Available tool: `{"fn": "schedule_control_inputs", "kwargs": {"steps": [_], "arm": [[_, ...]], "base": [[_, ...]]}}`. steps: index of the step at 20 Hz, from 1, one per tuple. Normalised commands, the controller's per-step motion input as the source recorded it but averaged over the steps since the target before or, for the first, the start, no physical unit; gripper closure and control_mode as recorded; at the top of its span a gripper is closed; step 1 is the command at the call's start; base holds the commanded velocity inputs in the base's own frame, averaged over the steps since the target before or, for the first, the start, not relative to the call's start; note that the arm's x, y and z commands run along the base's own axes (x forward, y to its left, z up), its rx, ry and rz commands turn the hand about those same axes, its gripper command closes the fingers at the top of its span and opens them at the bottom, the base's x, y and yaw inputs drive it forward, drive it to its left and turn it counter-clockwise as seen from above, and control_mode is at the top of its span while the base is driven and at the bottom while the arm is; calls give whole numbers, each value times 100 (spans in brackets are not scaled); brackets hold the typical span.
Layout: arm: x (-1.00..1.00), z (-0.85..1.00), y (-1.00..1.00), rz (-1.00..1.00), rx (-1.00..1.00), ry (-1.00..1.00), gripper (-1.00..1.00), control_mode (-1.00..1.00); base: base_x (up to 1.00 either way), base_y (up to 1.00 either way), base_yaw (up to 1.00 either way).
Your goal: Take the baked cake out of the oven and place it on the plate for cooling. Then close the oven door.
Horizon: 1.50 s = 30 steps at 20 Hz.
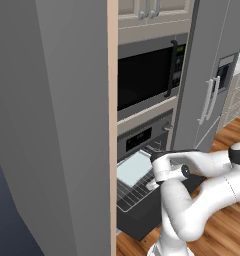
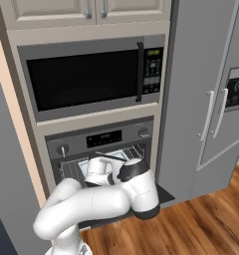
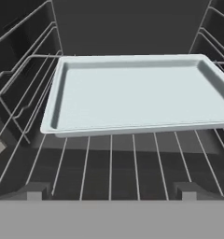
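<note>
The oven [image 2: 122, 136] stands open below the microwave, and its oven door [image 1: 140, 226] hangs down flat in front. Inside, a pale, shallow baking tray [image 3: 137, 91] rests on the wire rack [image 3: 109, 163]; its surface looks bare. The cake and the plate are out of view. My gripper [image 3: 111, 192] is open at the mouth of the oven, just in front of the tray's near edge, with nothing between its fingertips [image 3: 35, 191]. From the left base view the tray [image 1: 133, 167] lies just left of my wrist.
A black-windowed microwave [image 2: 86, 79] sits above the oven. A tall grey fridge [image 2: 211, 99] stands to the right, and a grey cabinet side [image 1: 52, 125] to the left. Side rails [image 3: 20, 70] line the oven's walls. Wooden floor [image 2: 206, 219] spreads below.
</note>
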Motion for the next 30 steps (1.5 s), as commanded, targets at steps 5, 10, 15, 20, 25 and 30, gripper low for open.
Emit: {"fn": "schedule_control_inputs", "kwargs": {"steps": [5, 10, 15, 20, 25, 30], "arm": [[11, -16, 4, 0, 0, 7, -100, -100], [1, -17, 0, 0, 0, 3, -100, -100], [0, -12, 2, 0, 0, 7, -100, -100], [0, -11, 2, 0, 0, 6, -100, -100], [0, -12, 1, 0, 0, 5, -100, -100], [0, -12, 0, 0, 0, 5, -100, -100]], "base": [[0, 0, 0], [0, 0, 0], [0, 0, 0], [0, 0, 0], [0, 0, 0], [0, 0, 0]]}}
